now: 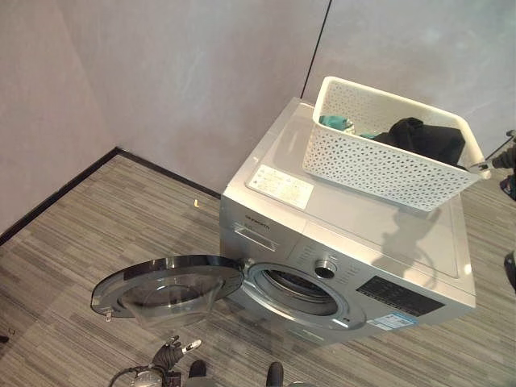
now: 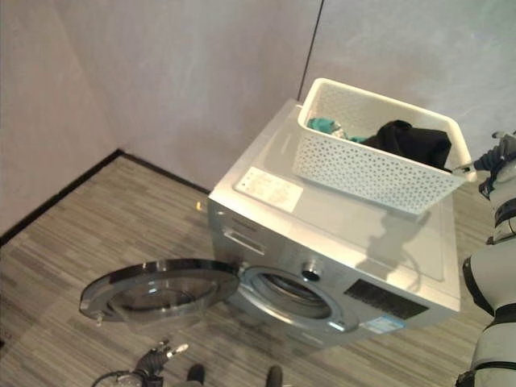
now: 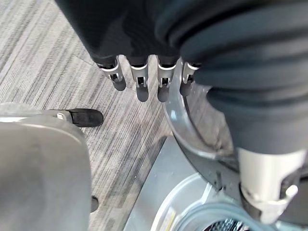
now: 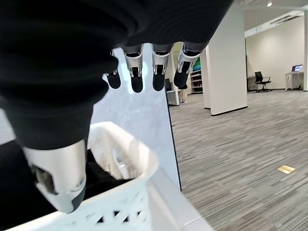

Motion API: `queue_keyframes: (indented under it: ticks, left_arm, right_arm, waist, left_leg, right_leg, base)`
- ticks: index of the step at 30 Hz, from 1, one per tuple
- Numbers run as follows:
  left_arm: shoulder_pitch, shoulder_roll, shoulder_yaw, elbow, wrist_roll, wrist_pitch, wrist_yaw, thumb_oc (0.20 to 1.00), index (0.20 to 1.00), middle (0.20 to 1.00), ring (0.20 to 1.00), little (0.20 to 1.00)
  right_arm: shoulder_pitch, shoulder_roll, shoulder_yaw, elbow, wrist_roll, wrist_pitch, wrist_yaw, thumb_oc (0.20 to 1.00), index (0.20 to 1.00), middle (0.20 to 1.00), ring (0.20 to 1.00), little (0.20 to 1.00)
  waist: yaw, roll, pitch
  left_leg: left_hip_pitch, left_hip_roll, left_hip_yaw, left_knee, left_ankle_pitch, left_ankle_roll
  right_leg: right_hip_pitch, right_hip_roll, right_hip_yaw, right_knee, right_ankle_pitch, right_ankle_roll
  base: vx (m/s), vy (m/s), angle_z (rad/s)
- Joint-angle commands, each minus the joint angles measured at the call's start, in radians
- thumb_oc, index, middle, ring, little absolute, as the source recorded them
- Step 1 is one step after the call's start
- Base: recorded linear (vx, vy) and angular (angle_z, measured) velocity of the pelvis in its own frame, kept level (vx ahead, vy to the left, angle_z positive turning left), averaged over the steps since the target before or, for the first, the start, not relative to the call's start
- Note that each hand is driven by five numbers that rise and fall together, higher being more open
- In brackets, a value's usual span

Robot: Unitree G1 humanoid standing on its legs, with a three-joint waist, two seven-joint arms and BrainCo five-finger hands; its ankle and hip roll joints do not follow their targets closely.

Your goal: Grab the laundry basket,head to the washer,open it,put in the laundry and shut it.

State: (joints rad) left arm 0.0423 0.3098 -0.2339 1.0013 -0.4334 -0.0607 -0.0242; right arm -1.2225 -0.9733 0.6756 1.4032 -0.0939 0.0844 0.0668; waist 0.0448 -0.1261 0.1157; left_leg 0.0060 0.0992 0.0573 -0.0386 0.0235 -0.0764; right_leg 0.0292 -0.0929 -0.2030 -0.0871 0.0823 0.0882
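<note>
grey striped flooring and pale walls surround the work area, with a dark baseboard along the wall foot.

laundry basket: white, perforated sides, resting on the top panel of the washer, toward the washer's rear right corner. the basket holds a black garment and, beside it, a teal item.

washer: silver front-loader standing close to the wall corner. a white label lies on the washer top, forward of the basket. a round knob and a dark display panel sit on the washer's front control strip. the drum opening is exposed. the round door is swung fully out to the washer's left side, standing upright above the floor.

right hand: beside the basket's right rim, at the washer's right rear. fingers are extended and slack; the thumb hangs just over the basket rim. it holds nothing.

left hand: low in front of the washer, on the near side of the open door. fingers are straight and relaxed, gripping nothing.
</note>
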Motion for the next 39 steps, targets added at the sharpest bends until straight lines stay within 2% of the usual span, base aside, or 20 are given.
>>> queue_keyframes:
  ticks: [1,15,23,29,32,39]
  left_arm:
    - [-0.048,0.026,-0.005,-0.038,-0.042,-0.034,0.0,1.0,1.0,1.0,1.0,1.0]
    - [-0.049,0.016,0.001,-0.032,-0.076,-0.035,0.004,1.0,1.0,1.0,1.0,1.0]
    - [-0.052,0.02,-0.003,-0.034,-0.072,-0.033,0.005,1.0,1.0,1.0,1.0,1.0]
    - [-0.046,0.037,-0.007,-0.1,-0.098,-0.041,-0.006,1.0,1.0,1.0,1.0,1.0]
    - [-0.032,0.051,-0.009,-0.122,-0.108,-0.04,-0.025,1.0,1.0,1.0,1.0,1.0]
    - [-0.037,0.056,0.025,-0.103,-0.154,-0.045,-0.037,1.0,1.0,1.0,1.0,1.0]
  right_arm:
    - [-0.119,-0.046,0.08,0.009,0.007,-0.018,-0.023,1.0,1.0,1.0,1.0,1.0]
    - [-0.194,0.037,0.139,-0.013,0.009,-0.028,-0.032,1.0,1.0,1.0,1.0,1.0]
    - [-0.188,0.023,0.134,0.006,0.002,-0.024,-0.032,1.0,1.0,1.0,1.0,1.0]
    - [-0.159,-0.032,0.138,0.041,-0.018,-0.017,-0.019,1.0,1.0,1.0,1.0,1.0]
    - [-0.158,-0.081,0.169,0.064,-0.048,-0.019,-0.001,1.0,1.0,1.0,1.0,1.0]
    - [-0.132,-0.133,0.18,0.056,-0.059,-0.031,0.018,1.0,1.0,1.0,1.0,1.0]
  waist:
    - [0.035,-0.027,0.012]
    - [0.067,-0.045,0.009]
    - [0.074,-0.045,0.006]
    - [0.091,-0.025,0.047]
    - [0.101,-0.002,0.08]
    - [0.106,0.029,0.114]
  left_leg:
    - [-0.034,0.102,-0.039,0.069,-0.049,-0.038]
    - [-0.027,0.117,-0.056,0.054,-0.041,-0.049]
    - [-0.025,0.118,-0.066,0.047,-0.038,-0.054]
    - [-0.073,0.118,-0.094,0.044,-0.015,-0.06]
    - [-0.111,0.116,-0.111,0.039,0.006,-0.064]
    - [-0.179,0.113,-0.13,0.011,0.054,-0.069]
  right_leg:
    - [-0.038,-0.072,-0.047,0.099,-0.096,0.051]
    - [-0.004,-0.047,-0.075,0.065,-0.103,0.04]
    - [0.002,-0.042,-0.088,0.061,-0.107,0.038]
    - [-0.028,-0.046,-0.113,0.064,-0.106,0.037]
    - [-0.059,-0.05,-0.129,0.07,-0.105,0.035]
    - [-0.141,-0.056,-0.139,0.084,-0.099,0.034]
  base:
    - [0.04,-0.052,0.03]
    - [0.04,-0.028,0.05]
    - [0.03,-0.019,0.09]
    - [-0.04,-0.037,0.08]
    - [-0.09,-0.041,0.13]
    - [-0.08,-0.023,0.14]
